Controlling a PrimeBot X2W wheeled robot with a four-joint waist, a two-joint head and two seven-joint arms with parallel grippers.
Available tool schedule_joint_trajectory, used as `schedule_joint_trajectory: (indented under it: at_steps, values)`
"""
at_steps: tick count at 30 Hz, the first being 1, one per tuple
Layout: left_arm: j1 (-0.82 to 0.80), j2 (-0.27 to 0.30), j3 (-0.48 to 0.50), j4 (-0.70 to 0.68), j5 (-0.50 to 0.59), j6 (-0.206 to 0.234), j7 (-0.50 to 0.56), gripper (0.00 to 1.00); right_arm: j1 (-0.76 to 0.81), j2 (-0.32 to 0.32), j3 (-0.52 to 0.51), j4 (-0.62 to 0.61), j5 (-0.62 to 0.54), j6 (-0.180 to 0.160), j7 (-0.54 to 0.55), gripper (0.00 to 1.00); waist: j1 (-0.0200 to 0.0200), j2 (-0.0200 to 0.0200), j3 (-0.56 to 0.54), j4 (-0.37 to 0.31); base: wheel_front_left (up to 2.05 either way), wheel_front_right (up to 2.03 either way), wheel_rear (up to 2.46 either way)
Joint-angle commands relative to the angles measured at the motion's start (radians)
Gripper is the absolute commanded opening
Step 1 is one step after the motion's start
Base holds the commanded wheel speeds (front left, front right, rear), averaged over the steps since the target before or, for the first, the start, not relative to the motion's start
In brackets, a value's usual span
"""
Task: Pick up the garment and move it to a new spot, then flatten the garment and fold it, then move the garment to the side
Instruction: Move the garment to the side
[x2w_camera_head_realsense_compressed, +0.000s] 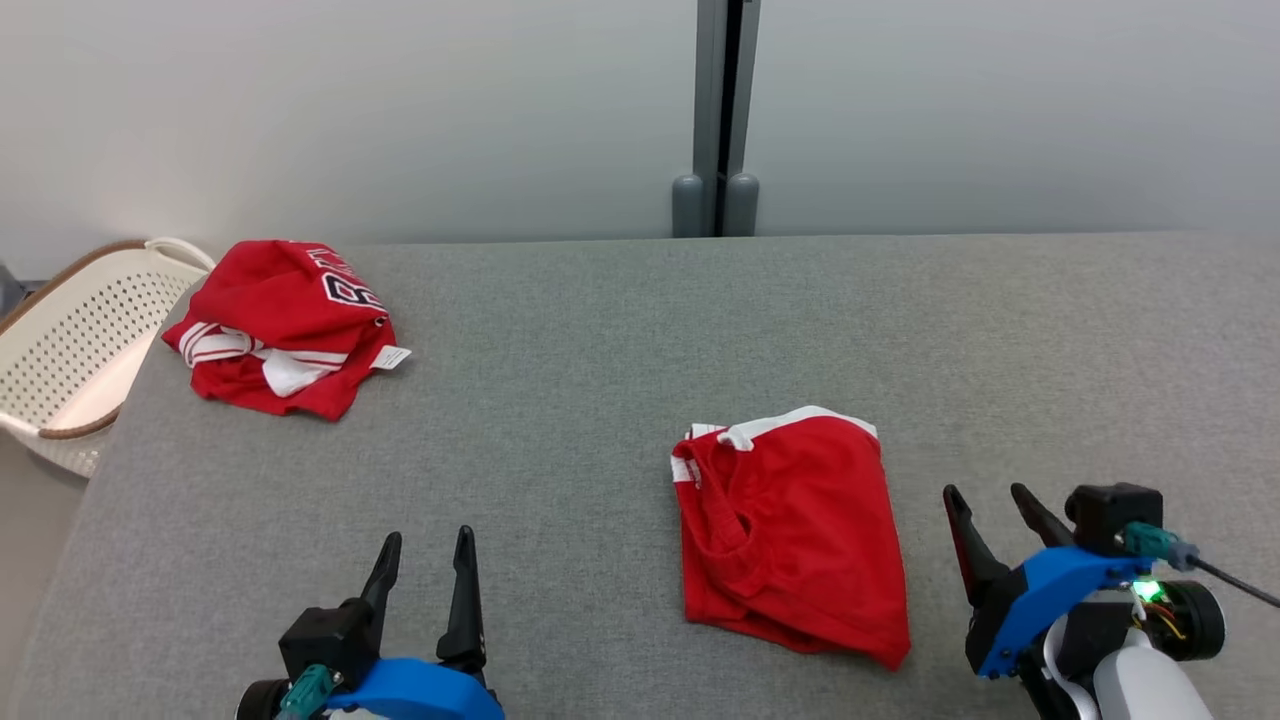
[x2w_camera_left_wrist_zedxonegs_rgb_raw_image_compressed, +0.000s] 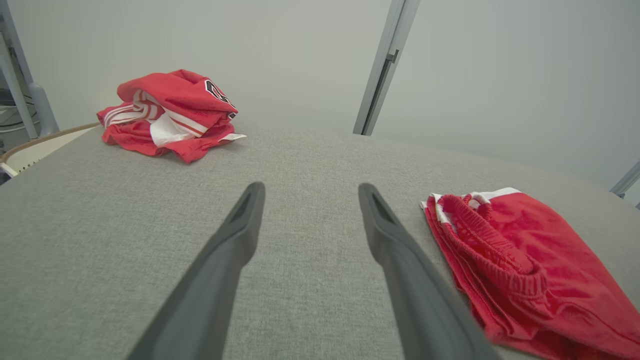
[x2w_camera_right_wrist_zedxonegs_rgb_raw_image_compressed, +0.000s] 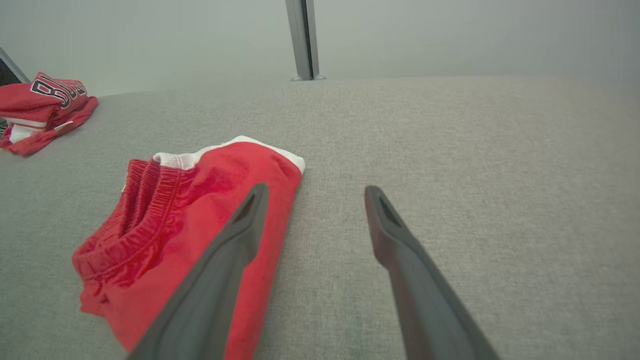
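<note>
Garment (x2w_camera_head_realsense_compressed: 790, 530) lies folded on the grey table (x2w_camera_head_realsense_compressed: 600, 350), near our right gripper (x2w_camera_head_realsense_compressed: 984, 492), left gripper (x2w_camera_head_realsense_compressed: 428, 537) well apart, both wide and empty; we reckon move-aside is next: pinch all layers together.

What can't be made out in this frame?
Head view: red jersey lettering, folded into its own creases.
Head view: white laundry basket, cut off by the left edge.
Head view: jersey's label, print too small.
Left wrist view: red shorts, cut off at the right edge.
</note>
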Motion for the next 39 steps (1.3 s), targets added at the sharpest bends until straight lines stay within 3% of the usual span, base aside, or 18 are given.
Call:
schedule_joint_trajectory:
  at_steps: [1, 10, 16, 17, 18, 19, 21, 22, 29, 39]
  values:
    - [-0.021, -0.002, -0.001, 0.001, 0.006, -0.002, -0.005, 1.00, -0.021, -0.006, -0.002, 0.013, 0.000, 0.000, 0.024, 1.00, 0.0000, 0.0000, 0.022, 0.022, 0.00, 0.00, 0.00]
    - [-0.062, -0.015, 0.019, -0.006, 0.022, -0.007, -0.005, 1.00, -0.144, -0.060, 0.015, 0.155, 0.052, 0.000, 0.189, 1.00, 0.0000, 0.0000, 0.115, 0.127, 0.00, 0.00, 0.00]
    - [-0.078, -0.022, 0.032, -0.014, 0.032, -0.013, -0.005, 1.00, -0.191, -0.077, 0.035, 0.235, 0.073, 0.000, 0.232, 1.00, 0.0000, 0.0000, 0.152, 0.154, 0.00, 0.00, 0.00]
    - [-0.078, -0.025, 0.036, -0.013, 0.028, -0.016, -0.005, 1.00, -0.197, -0.079, 0.040, 0.246, 0.076, 0.000, 0.237, 0.95, 0.0000, 0.0000, 0.157, 0.154, 0.00, 0.00, 0.00]
    - [-0.080, -0.027, 0.039, -0.014, 0.026, -0.021, -0.005, 1.00, -0.203, -0.078, 0.046, 0.258, 0.084, 0.000, 0.243, 0.65, 0.0000, 0.0000, 0.162, 0.154, 0.00, 0.00, 0.00]
    - [-0.084, -0.028, 0.038, -0.014, 0.030, -0.023, -0.005, 1.00, -0.207, -0.076, 0.052, 0.267, 0.090, 0.000, 0.244, 0.47, 0.0000, 0.0000, 0.166, 0.152, 0.00, 0.00, 0.00]
    - [-0.094, -0.031, 0.035, -0.014, 0.039, -0.028, -0.005, 1.00, -0.218, -0.079, 0.063, 0.282, 0.099, 0.000, 0.236, 0.21, 0.0000, 0.0000, 0.173, 0.146, 0.00, 0.00, 0.00]
    - [-0.099, -0.032, 0.035, -0.015, 0.041, -0.031, -0.005, 1.00, -0.227, -0.083, 0.066, 0.286, 0.102, 0.000, 0.225, 0.00, 0.0000, 0.0000, 0.176, 0.140, 0.00, 0.00, 0.00]
    - [-0.127, -0.032, 0.037, -0.030, 0.066, -0.039, -0.005, 1.00, -0.302, -0.111, 0.080, 0.297, 0.094, 0.000, 0.156, 0.00, 0.0000, 0.0000, 0.206, 0.056, 0.00, 0.00, 0.00]
    - [-0.200, -0.018, 0.029, -0.060, 0.085, -0.061, 0.003, 1.00, -0.427, -0.145, 0.069, 0.313, 0.091, 0.000, 0.078, 0.00, 0.0000, 0.0000, 0.303, -0.236, 0.00, 0.00, 0.00]
